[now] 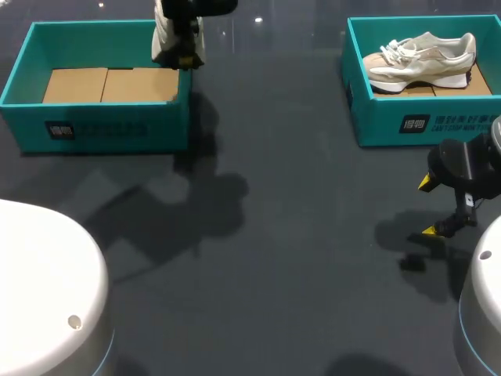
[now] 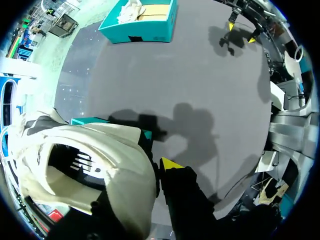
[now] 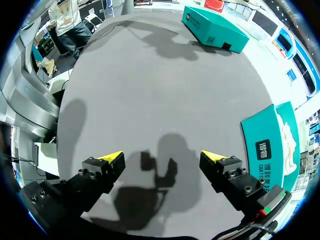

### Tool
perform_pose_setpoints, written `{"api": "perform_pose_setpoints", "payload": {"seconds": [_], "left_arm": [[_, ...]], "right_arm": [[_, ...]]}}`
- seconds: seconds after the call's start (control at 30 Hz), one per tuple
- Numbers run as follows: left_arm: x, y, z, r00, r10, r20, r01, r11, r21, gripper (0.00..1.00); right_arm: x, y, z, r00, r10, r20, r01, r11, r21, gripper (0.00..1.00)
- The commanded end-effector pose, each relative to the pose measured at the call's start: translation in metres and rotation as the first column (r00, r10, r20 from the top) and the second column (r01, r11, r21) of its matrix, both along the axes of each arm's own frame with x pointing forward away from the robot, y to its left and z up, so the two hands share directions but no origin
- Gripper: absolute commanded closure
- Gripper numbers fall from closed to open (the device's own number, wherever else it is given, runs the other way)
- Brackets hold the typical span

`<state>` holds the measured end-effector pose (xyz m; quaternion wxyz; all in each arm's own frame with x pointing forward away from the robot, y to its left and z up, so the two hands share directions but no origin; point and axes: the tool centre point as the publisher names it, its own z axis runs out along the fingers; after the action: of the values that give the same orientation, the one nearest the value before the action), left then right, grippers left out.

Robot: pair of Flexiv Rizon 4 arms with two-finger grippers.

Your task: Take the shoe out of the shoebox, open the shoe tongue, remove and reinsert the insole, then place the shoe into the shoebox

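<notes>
Passage over the dark table [image 1: 297, 235] between left shoebox [image 1: 117, 129] and right shoebox [image 1: 376, 125], teal walls as obstacles.

— Arms, seen from above?
— The left arm's shell [image 1: 47, 274]: smooth white dome, one small round silver stud, thin blue glow along the lower edge. The right arm's shell [image 1: 484, 305]: same white, same stud, same blue rim.
— And the right gripper [image 3: 162, 157]?
— Two blocky matt-black fingers [image 3: 95, 175], each capped with a bright yellow wedge. Small dark screw heads set in the blocks. Red and green patch at the foot of one finger. Wrist behind it black, rounded.
— The left gripper [image 2: 166, 167]?
— Black body, one yellow tip showing; second tip hidden.
</notes>
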<state>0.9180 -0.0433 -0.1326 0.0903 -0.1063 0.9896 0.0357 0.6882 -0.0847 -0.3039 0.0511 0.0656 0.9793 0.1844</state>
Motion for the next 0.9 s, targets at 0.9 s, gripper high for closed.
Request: {"api": "perform_pose_setpoints", "payload": {"seconds": [0.9], "left_arm": [[0.162, 0.139, -0.008, 0.999, 0.023, -0.047, -0.024, 1.000, -0.011, 1.00]], "right_arm": [[-0.002, 0.000, 0.000, 1.000, -0.001, 0.002, 0.001, 1.000, -0.002, 0.00]]}}
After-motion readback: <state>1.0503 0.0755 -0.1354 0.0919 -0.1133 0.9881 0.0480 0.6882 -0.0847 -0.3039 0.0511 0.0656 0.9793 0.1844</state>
